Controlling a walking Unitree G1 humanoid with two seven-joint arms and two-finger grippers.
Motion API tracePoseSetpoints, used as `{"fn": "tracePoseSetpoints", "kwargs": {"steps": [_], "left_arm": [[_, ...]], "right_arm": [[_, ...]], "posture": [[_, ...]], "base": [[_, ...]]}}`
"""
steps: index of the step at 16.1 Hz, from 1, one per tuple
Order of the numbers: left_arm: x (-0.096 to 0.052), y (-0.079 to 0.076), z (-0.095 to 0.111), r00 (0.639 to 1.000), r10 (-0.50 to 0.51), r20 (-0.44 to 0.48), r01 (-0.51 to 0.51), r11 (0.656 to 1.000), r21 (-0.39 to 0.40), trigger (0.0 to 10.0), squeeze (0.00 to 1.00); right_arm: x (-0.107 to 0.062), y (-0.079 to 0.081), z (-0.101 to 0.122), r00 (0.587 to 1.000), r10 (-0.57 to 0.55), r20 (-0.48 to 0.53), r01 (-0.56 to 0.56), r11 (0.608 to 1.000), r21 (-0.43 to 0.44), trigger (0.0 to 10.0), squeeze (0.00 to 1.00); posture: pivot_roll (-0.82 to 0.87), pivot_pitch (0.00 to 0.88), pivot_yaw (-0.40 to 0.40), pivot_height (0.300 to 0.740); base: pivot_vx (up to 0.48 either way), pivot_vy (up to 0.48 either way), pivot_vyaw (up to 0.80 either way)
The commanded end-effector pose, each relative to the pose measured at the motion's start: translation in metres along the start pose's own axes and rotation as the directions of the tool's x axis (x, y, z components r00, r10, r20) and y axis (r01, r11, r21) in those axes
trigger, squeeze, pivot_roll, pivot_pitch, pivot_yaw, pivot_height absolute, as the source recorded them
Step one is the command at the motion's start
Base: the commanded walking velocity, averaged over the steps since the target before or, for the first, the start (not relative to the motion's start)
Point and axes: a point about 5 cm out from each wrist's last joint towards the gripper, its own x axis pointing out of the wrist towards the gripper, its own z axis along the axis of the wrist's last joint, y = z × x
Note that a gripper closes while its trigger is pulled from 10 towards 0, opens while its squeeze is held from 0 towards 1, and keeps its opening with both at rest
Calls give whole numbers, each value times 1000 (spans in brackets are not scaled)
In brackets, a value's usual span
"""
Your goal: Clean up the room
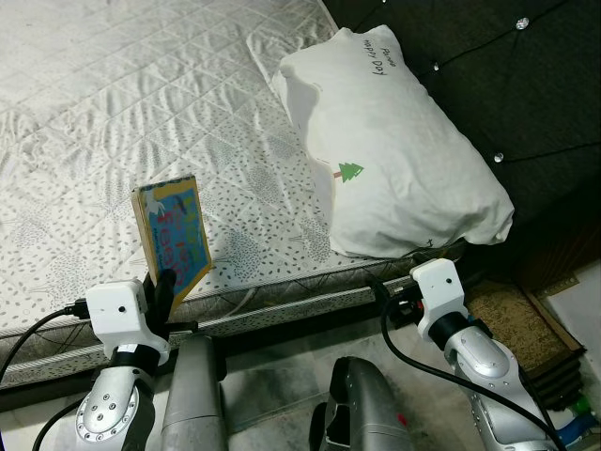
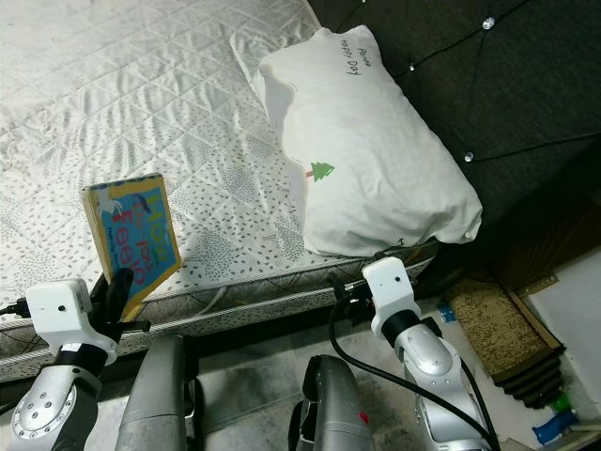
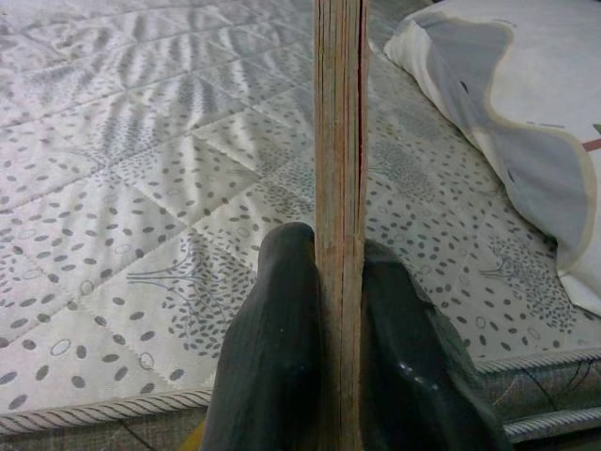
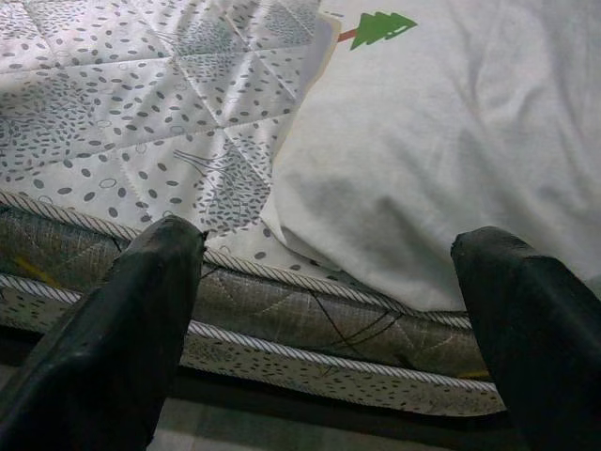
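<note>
Trouble here would most likely start with the book [image 1: 173, 232], a thin, brightly coloured children's book that the left hand [image 3: 338, 282] pinches by its lower edge, with one black finger pressed on each cover. It stands nearly upright and tilted a little, held in the air above the near edge of the bed [image 1: 113, 103], with most of its height rising free above the fingers. Because the grip sits so low on it, the book could pivot or slip between the fingers if the arm swings quickly, and then drop onto the mattress or down into the dark gap beside the bed frame. The fingers seem to hold firmly for now, and the page edges show straight between them in the left wrist view.

The right hand [image 4: 329, 310] is spread wide and holds nothing. It hovers just off the bed's edge, pointing at the corner of the white pillow [image 1: 394, 141] with the small green tree printed on it. A careless reach from there could snag the pillowcase or drag the pillow off the mattress edge. Cables [image 1: 404, 352] loop near the right wrist and could catch on the bed frame.
</note>
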Motion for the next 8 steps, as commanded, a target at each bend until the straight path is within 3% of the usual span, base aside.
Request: {"fn": "tracePoseSetpoints", "kwargs": {"steps": [1,8], "left_arm": [[-2,-3,7,999,-24,40,24,1000,0,10000,0],[-2,-3,7,999,-32,36,32,999,7,10000,0]], "right_arm": [[-2,-3,-3,1000,-4,-13,4,1000,-5,10000,0],[-2,-2,-2,1000,-1,-10,1,1000,-10,10000,0]], "posture": [[83,266,-118,603],[83,268,-114,603]], "base": [[262,0,0],[349,0,0]]}}
